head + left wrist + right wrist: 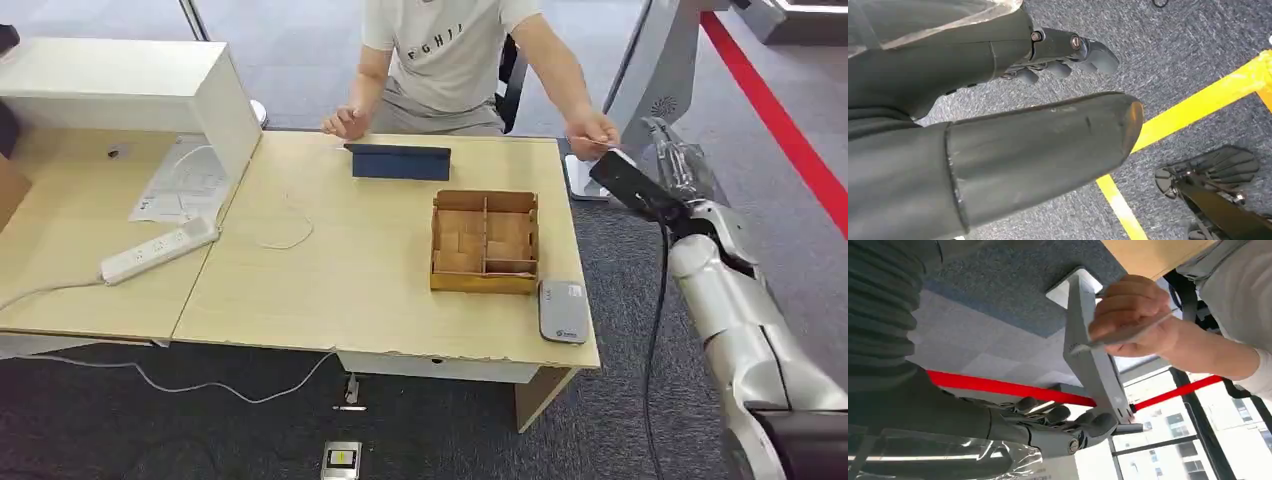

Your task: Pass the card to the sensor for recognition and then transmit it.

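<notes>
Right hand [1058, 427] released, fingers apart, at table's [380, 270] 3 o'clock; person's hand [1130, 315] offers card [1128, 332] (thin, edge-on). Close fingers squarely on card's flat faces.

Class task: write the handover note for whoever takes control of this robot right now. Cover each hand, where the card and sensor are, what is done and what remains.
Right hand: raised past the table's right end, open, holding nothing.
Left hand: hanging over the carpet, fingers loosely curled, holding nothing.
Card: pinched in the seated person's hand, held out toward the right hand, not yet touching it.
Sensor: the grey reader flat on the table's front right corner, beside the wooden box.
Done: right arm is up to receive.
Left: take the card, present it to the sensor, pass it on.
</notes>
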### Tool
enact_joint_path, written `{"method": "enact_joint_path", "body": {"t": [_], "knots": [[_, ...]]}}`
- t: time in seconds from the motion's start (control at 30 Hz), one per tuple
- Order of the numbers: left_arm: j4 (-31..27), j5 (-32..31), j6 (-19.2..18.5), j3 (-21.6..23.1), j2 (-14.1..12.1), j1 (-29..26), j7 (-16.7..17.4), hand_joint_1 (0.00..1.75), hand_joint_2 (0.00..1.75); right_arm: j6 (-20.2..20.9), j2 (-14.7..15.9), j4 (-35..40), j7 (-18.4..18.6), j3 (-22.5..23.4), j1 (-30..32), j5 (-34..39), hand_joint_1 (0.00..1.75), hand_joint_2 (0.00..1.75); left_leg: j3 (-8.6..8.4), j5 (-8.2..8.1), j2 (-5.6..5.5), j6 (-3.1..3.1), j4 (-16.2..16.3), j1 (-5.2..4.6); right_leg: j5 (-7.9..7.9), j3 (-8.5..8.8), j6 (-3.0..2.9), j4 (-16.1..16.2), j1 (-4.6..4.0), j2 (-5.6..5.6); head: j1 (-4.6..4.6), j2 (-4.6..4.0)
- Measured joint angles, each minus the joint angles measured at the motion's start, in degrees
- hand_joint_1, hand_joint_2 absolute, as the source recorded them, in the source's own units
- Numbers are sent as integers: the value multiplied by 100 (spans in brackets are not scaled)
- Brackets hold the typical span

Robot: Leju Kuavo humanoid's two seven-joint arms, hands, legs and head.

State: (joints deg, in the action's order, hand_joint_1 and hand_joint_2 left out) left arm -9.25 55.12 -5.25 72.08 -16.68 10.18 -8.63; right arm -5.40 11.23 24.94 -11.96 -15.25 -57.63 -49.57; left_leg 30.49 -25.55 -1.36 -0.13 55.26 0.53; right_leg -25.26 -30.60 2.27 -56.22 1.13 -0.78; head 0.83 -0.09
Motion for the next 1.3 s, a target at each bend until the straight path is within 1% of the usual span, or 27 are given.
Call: {"method": "enact_joint_path", "body": {"t": [0.23,0.53,0.57,0.6,0.9,1.23,1.27,1.3], "knots": [[0,-2,0,55,0,-8,0,0,0,-192,59,-103,230,-389,2,-15,0,175,0,0,3,0,1,0,0,-4,0,1,0,0,0,0],[0,-22,0,127,0,-12,-2,0,0,-291,190,-197,195,-719,6,-96,0,175,1,0,4,0,1,0,0,-7,0,1,0,0,2,0],[0,-22,0,129,0,-11,-2,0,0,-291,201,-201,186,-746,6,-103,3,175,1,0,4,0,1,0,0,-6,0,1,0,0,0,0],[0,-20,0,129,0,-11,0,0,0,-291,208,-201,184,-755,6,-107,175,175,2,0,4,0,1,0,0,-6,0,1,0,0,0,0],[-2,2,-9,136,0,-15,20,0,0,-206,278,-260,3,-899,4,-85,175,175,2,0,5,0,1,0,0,-7,0,2,0,-1,0,0],[-2,2,-9,136,0,-15,20,0,0,-206,284,-273,-17,-912,3,-85,175,175,2,0,5,0,1,0,0,-6,0,2,0,-1,2,0],[-2,4,-7,144,2,-17,37,0,0,-208,302,-304,-30,-975,-2,-87,175,175,2,0,4,0,1,0,0,-6,0,2,0,-1,0,0],[-2,2,2,149,4,-17,37,0,0,-315,317,-302,-111,-1019,-7,-223,175,175,2,0,5,0,1,0,0,-7,0,2,0,-1,2,0]]}}
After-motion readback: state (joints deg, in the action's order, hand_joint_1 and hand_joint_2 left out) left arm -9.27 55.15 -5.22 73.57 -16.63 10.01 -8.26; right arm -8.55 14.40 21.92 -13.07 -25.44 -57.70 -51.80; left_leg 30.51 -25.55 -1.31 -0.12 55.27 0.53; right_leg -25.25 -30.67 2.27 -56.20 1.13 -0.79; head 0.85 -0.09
